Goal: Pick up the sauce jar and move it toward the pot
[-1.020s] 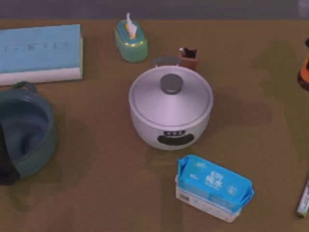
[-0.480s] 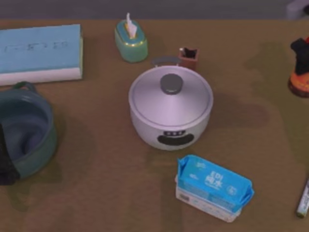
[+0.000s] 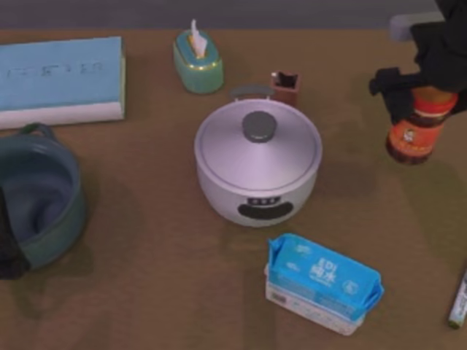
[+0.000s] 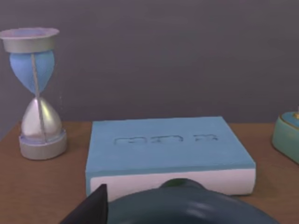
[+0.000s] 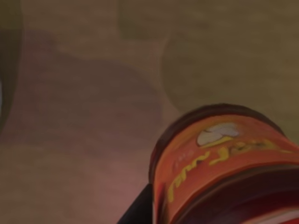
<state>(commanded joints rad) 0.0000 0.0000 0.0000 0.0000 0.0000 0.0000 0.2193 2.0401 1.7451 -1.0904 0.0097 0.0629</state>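
One arm works: right pincer (image 3: 422,95) is clamped on the sauce jar (image 3: 416,131) near its cap, carried tilted above the desk (image 3: 146,277), right of the pot (image 3: 257,162) and apart from it. High grip presumably clears the label. Left arm parked by the basin (image 3: 40,197).

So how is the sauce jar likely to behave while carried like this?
The sauce jar looks rigid and round-sided, so it could slip or swing in the right gripper, which holds it near the cap. Hanging tilted above the table, it may tip when set down.
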